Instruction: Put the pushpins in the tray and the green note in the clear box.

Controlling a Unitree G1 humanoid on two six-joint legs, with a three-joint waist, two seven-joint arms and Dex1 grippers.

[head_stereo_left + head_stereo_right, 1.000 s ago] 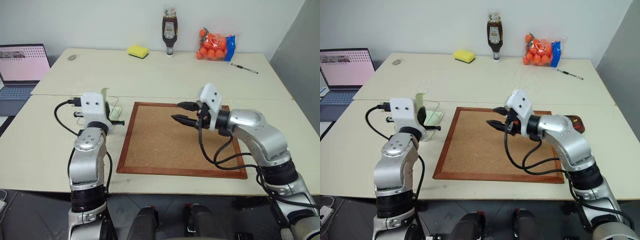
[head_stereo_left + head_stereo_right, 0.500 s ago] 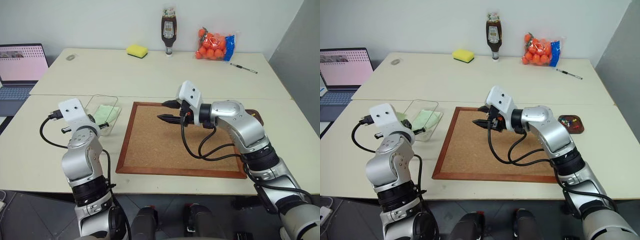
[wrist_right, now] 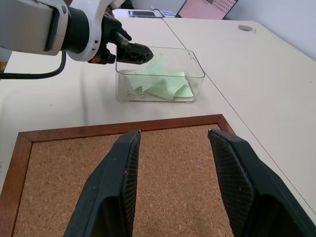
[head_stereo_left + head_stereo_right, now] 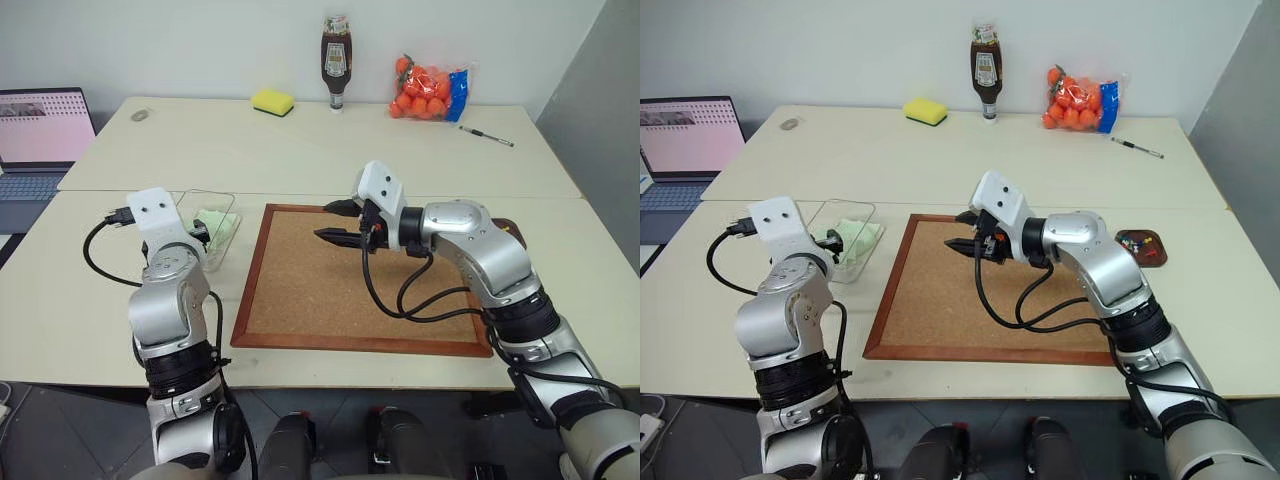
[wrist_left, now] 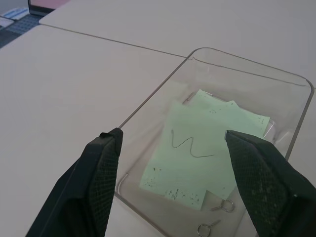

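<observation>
The left claw (image 5: 170, 148) stands open just above the near end of the clear box (image 5: 148, 101), nothing between its black fingers (image 5: 101, 168). The green note (image 5: 197, 158) lies flat on the floor of that box, a thin squiggle drawn on it, with other pale green paper under it and a couple of small metal rings at the near wall.

The box sits on the bench (image 4: 330, 150) just beside the left edge of the corkboard (image 4: 330, 300).

The right claw (image 4: 333, 221) hangs over the far left part of the corkboard, pointing toward the box, its two fingers (image 3: 118, 182) parted and empty.

Well apart from all this, off the corkboard's far right corner, the tray (image 4: 1152, 256) rests on the bench with the pushpins (image 4: 1134, 243) inside it, red and mixed heads in a small heap.
</observation>
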